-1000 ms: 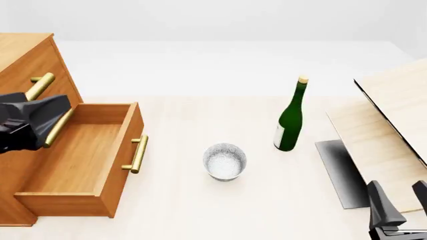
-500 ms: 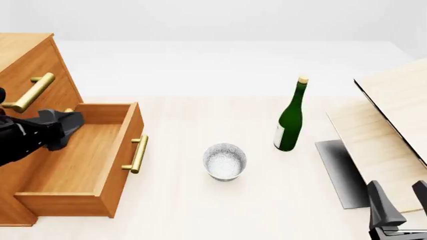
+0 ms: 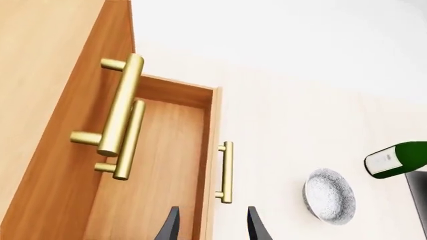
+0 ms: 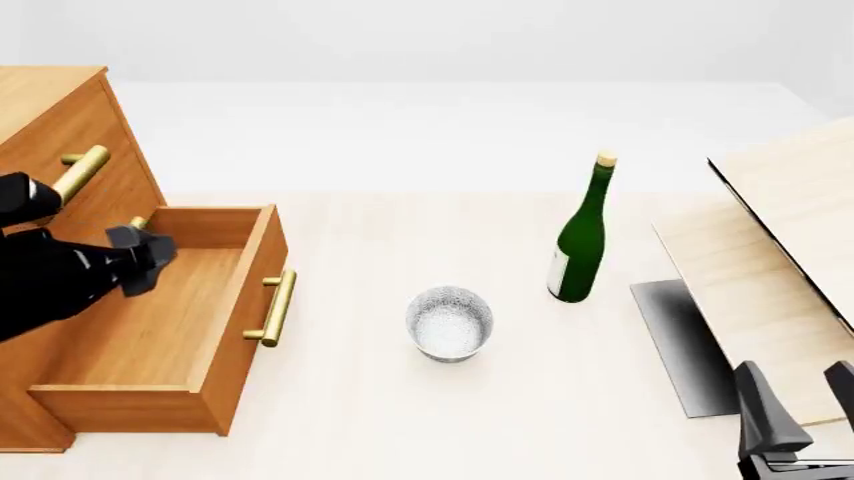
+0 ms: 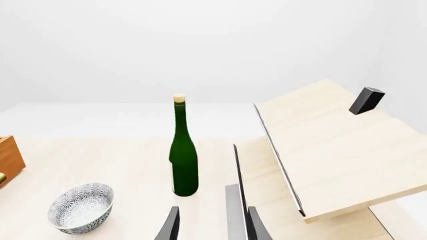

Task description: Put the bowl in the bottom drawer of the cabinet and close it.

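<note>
We see the bowl (image 4: 450, 322) sitting upright on the table (image 4: 400, 420), between the pulled-out bottom drawer (image 4: 160, 330) of the cabinet (image 4: 54, 120) and a green bottle (image 4: 581, 235). Our left gripper (image 4: 140, 258) hangs over the drawer, fingers spread, well apart from the bowl; our right gripper (image 4: 801, 410) waits spread, empty.
</note>
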